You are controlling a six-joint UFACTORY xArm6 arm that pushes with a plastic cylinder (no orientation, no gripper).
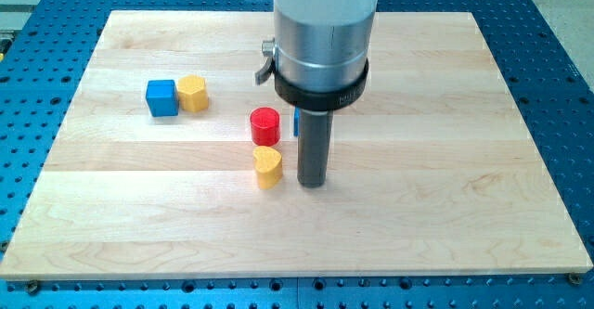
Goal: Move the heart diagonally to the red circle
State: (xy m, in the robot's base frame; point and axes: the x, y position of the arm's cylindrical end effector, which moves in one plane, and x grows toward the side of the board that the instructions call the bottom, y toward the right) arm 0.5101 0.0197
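A yellow heart block lies near the middle of the wooden board. A red circle block stands just above it, almost touching. My tip rests on the board just right of the heart, with a small gap between them. A sliver of a blue block shows behind the rod, right of the red circle; the rest of it is hidden.
A blue cube and a yellow hexagon block sit side by side, touching, at the view's upper left. The arm's wide grey body hangs over the board's top middle. Blue perforated table surrounds the board.
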